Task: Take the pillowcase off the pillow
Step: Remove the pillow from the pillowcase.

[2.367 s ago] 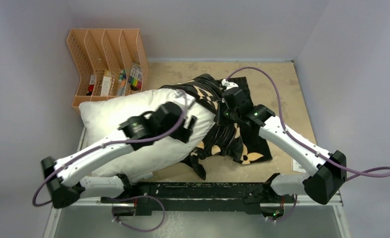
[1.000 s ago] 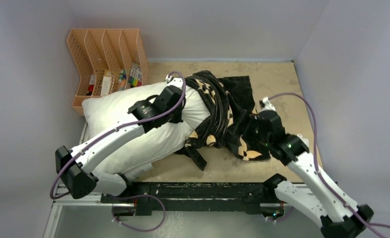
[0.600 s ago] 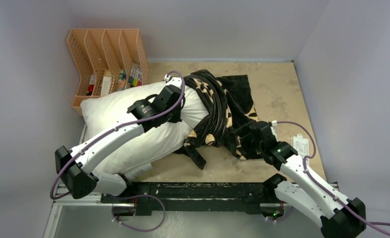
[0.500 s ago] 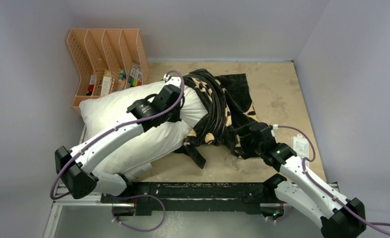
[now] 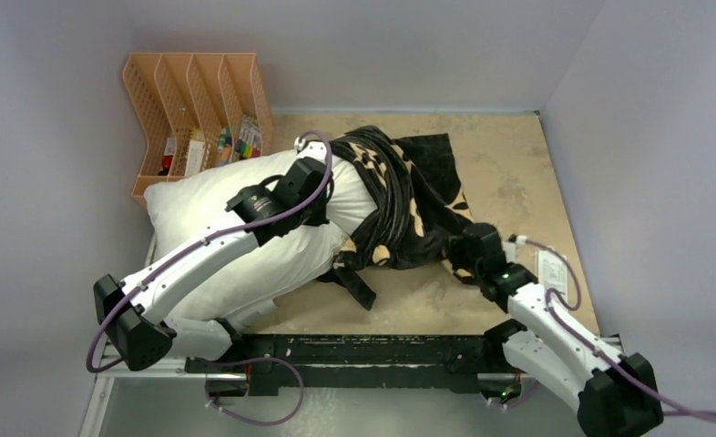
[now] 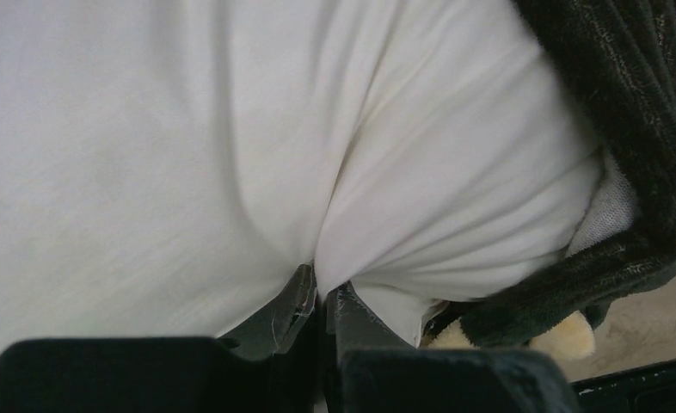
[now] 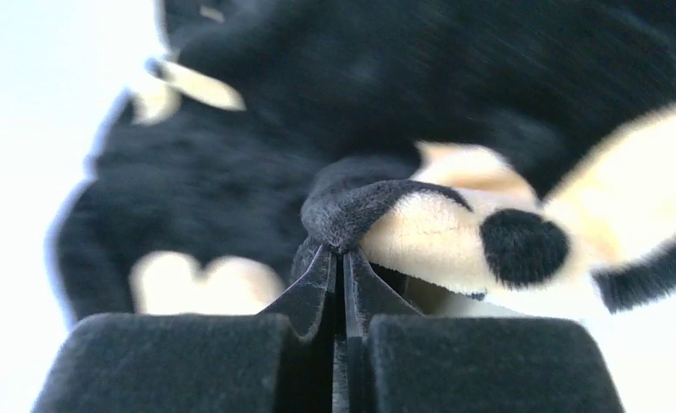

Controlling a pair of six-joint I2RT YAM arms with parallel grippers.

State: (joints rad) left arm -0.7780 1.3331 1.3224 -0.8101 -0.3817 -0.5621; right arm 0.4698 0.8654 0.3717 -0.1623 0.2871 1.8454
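Top external view has the pillowcase [image 5: 415, 205] bunched over the right end of the pillow [image 5: 199, 214], mid-way across the table [image 5: 509, 155], its loose part trailing toward the near right. The pillow's white bulk (mostly uncovered) lies to the left. The right gripper [image 7: 341, 258] pinches a black plush fold between pressed-together fingers. The left gripper [image 6: 320, 297] nips a pleat of white pillow cloth. An orange file rack [image 5: 195, 100] stands at the far left corner.
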